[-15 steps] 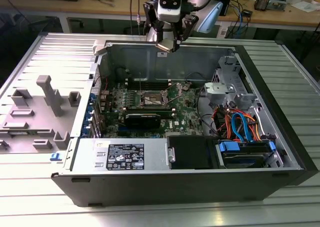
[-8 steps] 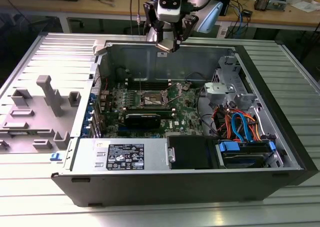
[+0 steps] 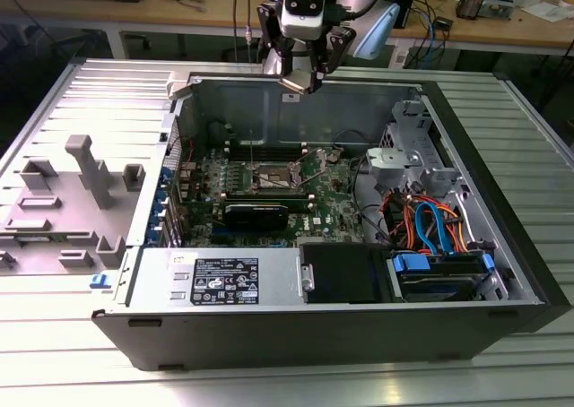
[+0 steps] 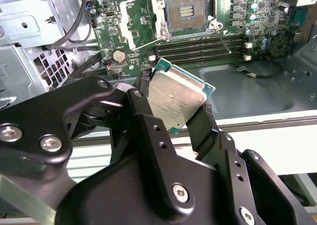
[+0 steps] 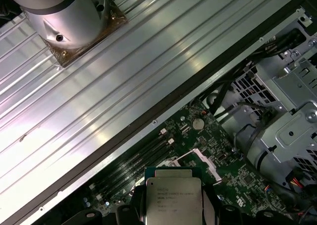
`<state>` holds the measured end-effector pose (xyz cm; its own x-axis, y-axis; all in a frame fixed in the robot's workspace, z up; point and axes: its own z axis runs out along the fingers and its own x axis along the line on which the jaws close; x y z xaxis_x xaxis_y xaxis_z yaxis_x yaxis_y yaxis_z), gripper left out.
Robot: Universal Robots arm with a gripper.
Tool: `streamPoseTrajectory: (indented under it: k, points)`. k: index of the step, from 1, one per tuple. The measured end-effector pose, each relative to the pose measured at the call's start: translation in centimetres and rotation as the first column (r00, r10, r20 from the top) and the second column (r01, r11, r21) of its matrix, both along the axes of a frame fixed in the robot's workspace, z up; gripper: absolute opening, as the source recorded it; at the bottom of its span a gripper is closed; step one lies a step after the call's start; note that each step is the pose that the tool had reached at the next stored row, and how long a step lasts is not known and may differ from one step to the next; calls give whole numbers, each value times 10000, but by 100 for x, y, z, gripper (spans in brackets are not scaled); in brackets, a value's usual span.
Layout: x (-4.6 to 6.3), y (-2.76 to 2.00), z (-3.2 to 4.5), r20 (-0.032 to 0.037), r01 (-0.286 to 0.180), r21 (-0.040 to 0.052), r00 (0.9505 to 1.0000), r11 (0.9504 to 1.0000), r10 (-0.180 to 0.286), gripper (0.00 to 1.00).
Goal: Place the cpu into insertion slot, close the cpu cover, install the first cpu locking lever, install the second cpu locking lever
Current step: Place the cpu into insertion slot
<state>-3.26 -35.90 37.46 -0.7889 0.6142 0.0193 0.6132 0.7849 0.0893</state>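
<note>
- cpu (image 4: 178, 98): pinched by opposite edges in the claw (image 4: 174, 108), with its dull metal top facing the second wrist camera and green rim showing round it. In the first wrist view the cpu (image 5: 173, 201) sits between the finger ends.
- claw: closed on the cpu. One black finger (image 4: 144, 117) is on one edge, its mate is on the opposite edge, and they touch nothing else.
- exterior view: the claw (image 3: 302, 73) hangs above the far wall of the open case (image 3: 296, 111). It is over the case, not down inside it.
- drive cage (image 4: 29, 36): off to one side of the claw, well apart from it.
- cpu cover (image 4: 131, 23): ahead of and below the claw. It is flipped open and lies just beside the slot, on the drive-cage side.
- insertion slot (image 4: 187, 12): bare, contacts exposed, nothing seated. It is ahead of and below the fingertips, well apart from the cpu. In the exterior view the insertion slot (image 3: 272, 179) is down on the board, on the camera side of the claw.
- memory slots (image 4: 198, 45): long black rows between the claw and the insertion slot, running across the line from one to the other.
- key relation (my judgement): the slot is forward and down from the claw. The cpu looks tilted rather than flat to the board, and its edges look turned out of line with the slot's edges. It is not yet square or level with the slot.
- one arm only, so no nearer or farther hand to pick.
</note>
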Motion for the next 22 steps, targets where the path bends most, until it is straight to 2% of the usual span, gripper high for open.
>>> streamPoseTrajectory:
  k: [11, 18, 22]
  points:
    - [-1, 0, 0, 0, 35, 0, 10000, 10000, -35, 55]
    - [-3, 0, 0, 0, 493, 0, 9988, 9988, -493, 55]
    - [-3, 0, 0, 0, 605, 0, 9982, 9982, -605, 55]
